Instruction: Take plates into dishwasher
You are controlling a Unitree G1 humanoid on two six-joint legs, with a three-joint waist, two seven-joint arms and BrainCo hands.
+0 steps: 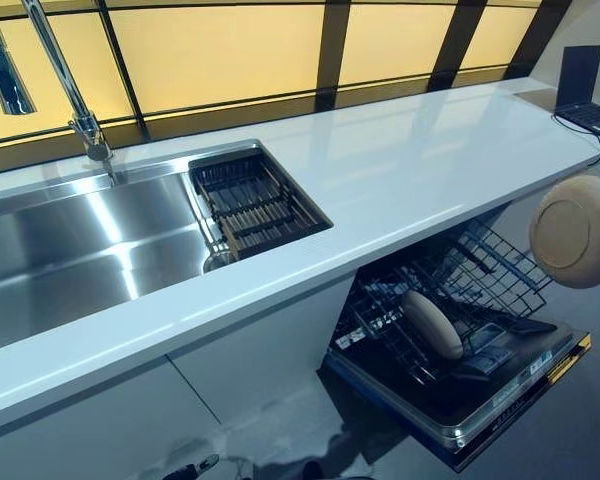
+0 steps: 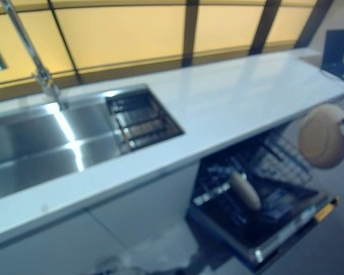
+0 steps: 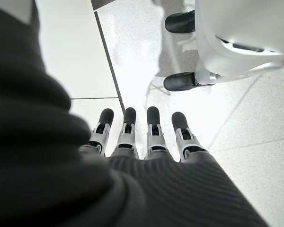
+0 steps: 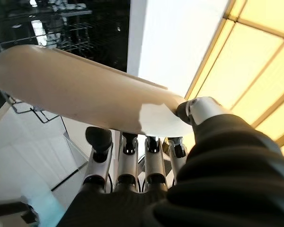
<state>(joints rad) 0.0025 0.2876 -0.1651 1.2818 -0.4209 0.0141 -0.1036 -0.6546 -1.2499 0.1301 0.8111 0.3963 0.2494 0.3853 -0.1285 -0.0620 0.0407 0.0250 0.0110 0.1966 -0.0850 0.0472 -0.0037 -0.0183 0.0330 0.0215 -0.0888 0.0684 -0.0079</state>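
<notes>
1. The sink (image 1: 70, 250) is set into the countertop (image 1: 400, 180) at the left, faucet (image 1: 65, 85) behind it.
2. A drying rack (image 1: 255, 200) sits in the sink's right end.
3. The open dishwasher (image 1: 460, 340) lies below the countertop at the right, a plate (image 1: 432, 325) in its rack.
4. A laptop (image 1: 585, 95) stands on the countertop's far right.

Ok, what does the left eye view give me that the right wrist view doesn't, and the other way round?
Only the left eye view shows the sink, the faucet, a laptop and a second plate already standing in the dishwasher rack. Only the right wrist view shows the right hand, thumb pinching the held plate. Both show that held plate and the open dishwasher.
</notes>
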